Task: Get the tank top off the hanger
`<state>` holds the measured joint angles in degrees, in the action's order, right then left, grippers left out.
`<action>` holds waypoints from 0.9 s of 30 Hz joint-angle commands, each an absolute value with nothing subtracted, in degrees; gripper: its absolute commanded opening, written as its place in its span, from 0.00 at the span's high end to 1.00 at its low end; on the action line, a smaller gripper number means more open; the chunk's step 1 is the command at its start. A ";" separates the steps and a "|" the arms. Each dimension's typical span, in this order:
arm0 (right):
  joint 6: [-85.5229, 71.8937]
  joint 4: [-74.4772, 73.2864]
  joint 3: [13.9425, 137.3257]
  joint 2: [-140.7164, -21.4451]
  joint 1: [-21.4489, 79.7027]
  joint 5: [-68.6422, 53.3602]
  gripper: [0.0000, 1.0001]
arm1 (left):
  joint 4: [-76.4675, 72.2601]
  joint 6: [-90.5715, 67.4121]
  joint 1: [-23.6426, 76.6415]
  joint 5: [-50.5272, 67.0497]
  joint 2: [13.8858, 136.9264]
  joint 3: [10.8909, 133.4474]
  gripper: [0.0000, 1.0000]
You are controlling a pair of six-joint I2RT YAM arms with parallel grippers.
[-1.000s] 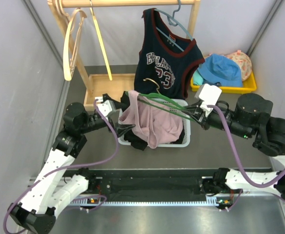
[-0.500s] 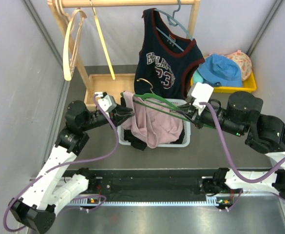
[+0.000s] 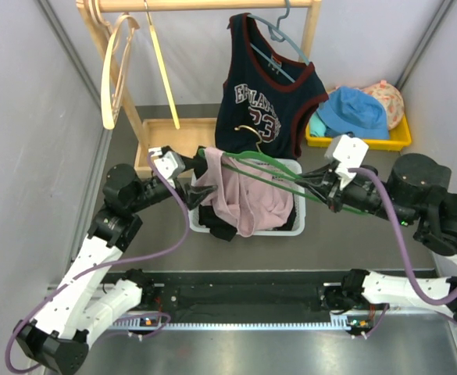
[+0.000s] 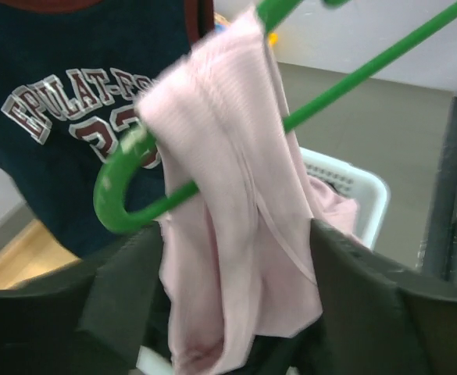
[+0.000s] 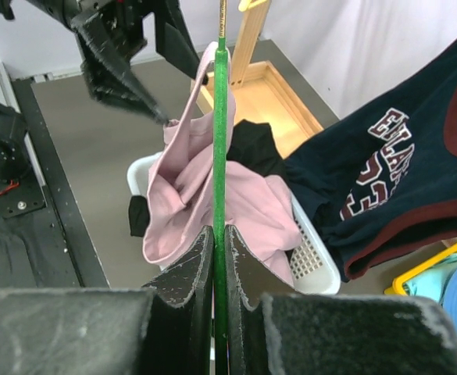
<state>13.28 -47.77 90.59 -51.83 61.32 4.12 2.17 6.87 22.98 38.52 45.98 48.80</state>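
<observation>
Clamping thin green hanger [image 5: 220,117]: right pincer [image 5: 219,233] | left pincer [image 4: 236,238] wide | ribbed pink tank top [image 4: 220,180] draped

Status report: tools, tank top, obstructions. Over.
Right tool shut on green hanger. Left tool open, straddling pink tank top. Garment draped on the hanger, above white basket. Navy jersey hangs close behind.

Pale pink tank top [image 4: 228,195], green hanger [image 5: 220,117], navy jersey [image 3: 263,101] with maroon trim, white basket [image 5: 315,264], blue hat [image 3: 358,112].
</observation>
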 commanded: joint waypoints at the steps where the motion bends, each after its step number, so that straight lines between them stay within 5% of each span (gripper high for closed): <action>1: 12.30 -43.77 91.85 -49.75 61.00 4.40 1.00 | 0.88 5.98 23.12 40.42 45.17 46.76 0.12; 4: 12.04 -43.42 91.93 -49.92 61.08 3.35 1.00 | -1.56 4.05 23.20 43.77 45.70 45.71 0.01; 9: 11.25 -42.37 91.23 -50.27 61.00 1.94 1.00 | -5.09 3.69 23.20 43.32 46.58 45.35 0.04; 13: 11.07 -40.52 89.57 -50.63 61.00 1.14 1.00 | -6.77 0.80 23.20 45.87 47.02 45.44 0.26; 17: 11.51 -39.72 89.82 -51.41 61.00 1.23 1.00 | -5.89 1.32 23.20 46.58 46.67 45.44 0.77; 19: 11.78 -40.25 90.52 -51.50 61.08 1.67 1.00 | -5.02 2.28 23.12 45.62 46.50 45.62 0.93; 21: 11.87 -41.74 91.31 -51.42 60.91 2.46 1.00 | -4.57 2.72 23.12 44.91 46.23 46.14 1.00; 27: 10.64 -47.10 92.29 -49.22 61.00 5.00 1.00 | -6.32 3.43 22.68 39.65 45.53 47.81 1.00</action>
<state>11.81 -46.85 89.36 -51.64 61.32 2.81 -2.90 2.76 22.98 43.44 46.89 45.30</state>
